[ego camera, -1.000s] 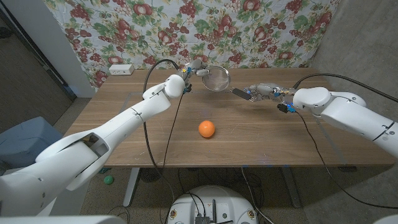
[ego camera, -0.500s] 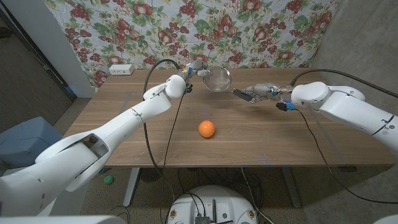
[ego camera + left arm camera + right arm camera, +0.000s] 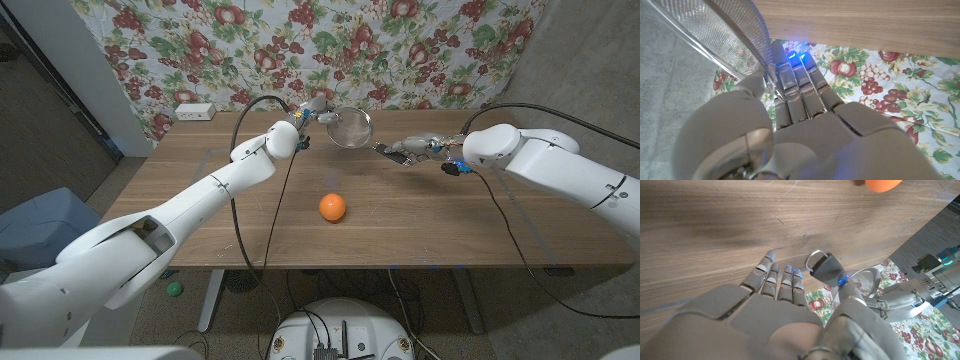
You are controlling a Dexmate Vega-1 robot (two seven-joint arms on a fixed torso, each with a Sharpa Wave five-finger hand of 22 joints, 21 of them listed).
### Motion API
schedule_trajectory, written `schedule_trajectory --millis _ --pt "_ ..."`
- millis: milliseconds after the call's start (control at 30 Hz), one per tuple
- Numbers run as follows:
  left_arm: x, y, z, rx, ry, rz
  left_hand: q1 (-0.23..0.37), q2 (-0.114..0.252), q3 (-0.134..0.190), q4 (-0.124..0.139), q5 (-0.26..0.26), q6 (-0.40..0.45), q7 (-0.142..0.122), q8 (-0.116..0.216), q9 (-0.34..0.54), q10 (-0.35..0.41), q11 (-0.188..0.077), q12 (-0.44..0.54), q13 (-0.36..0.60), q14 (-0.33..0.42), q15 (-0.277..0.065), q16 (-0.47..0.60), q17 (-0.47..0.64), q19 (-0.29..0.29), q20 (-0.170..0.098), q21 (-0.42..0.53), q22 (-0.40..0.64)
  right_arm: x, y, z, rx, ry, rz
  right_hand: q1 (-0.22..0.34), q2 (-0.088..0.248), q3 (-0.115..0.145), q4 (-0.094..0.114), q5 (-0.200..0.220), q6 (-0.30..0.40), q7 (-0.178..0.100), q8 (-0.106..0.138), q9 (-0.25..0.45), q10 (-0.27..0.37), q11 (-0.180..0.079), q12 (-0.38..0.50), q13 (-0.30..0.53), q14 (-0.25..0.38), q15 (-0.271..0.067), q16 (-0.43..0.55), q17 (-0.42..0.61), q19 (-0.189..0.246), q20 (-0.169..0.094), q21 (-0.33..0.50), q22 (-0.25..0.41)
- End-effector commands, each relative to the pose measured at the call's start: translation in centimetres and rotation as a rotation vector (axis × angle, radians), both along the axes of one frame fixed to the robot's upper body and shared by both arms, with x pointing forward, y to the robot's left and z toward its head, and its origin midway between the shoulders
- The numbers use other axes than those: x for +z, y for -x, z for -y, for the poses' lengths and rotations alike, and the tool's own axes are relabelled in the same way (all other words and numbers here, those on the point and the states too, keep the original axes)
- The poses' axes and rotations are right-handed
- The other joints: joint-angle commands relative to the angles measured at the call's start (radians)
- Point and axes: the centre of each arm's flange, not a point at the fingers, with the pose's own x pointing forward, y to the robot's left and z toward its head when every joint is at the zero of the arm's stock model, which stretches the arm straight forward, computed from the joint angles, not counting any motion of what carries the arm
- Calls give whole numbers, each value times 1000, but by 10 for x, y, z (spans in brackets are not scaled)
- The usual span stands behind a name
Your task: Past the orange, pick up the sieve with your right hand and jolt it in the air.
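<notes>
The metal sieve (image 3: 348, 127) hangs over the far side of the table, past the orange (image 3: 333, 207). My left hand (image 3: 313, 109) pinches its rim; the mesh (image 3: 715, 30) shows right beside my thumb in the left wrist view. The sieve's black handle points toward my right hand (image 3: 412, 147). In the right wrist view the handle's end (image 3: 822, 266) sits between the spread fingers (image 3: 782, 277) and the thumb of my right hand, which has not closed on it. The sieve's bowl (image 3: 866, 280) and my left hand (image 3: 900, 297) lie beyond it there.
A white power strip (image 3: 195, 111) lies at the table's far left corner. A flowered cloth (image 3: 400, 50) hangs behind the table. Black cables run along both arms. The wooden table (image 3: 200, 230) shows bare wood around the orange.
My right arm has shifted left and slightly farther back, bringing the hand closer around the sieve's handle end. The left hand, sieve and orange have stayed put.
</notes>
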Motion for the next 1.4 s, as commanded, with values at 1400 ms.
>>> schedule_trajectory --millis 1400 --pt "-1 0 7 24 -6 -36 23 28 20 17 6 15 4 19 42 150 -127 -4 10 10 -124 -5 8 -8 -10 25 -2 8 1 -26 53 125 -15 4 -85 -63 46 -40 -29 -3 2 5 -5 -2 4 9 100 -7 43 31 77 29 15 12"
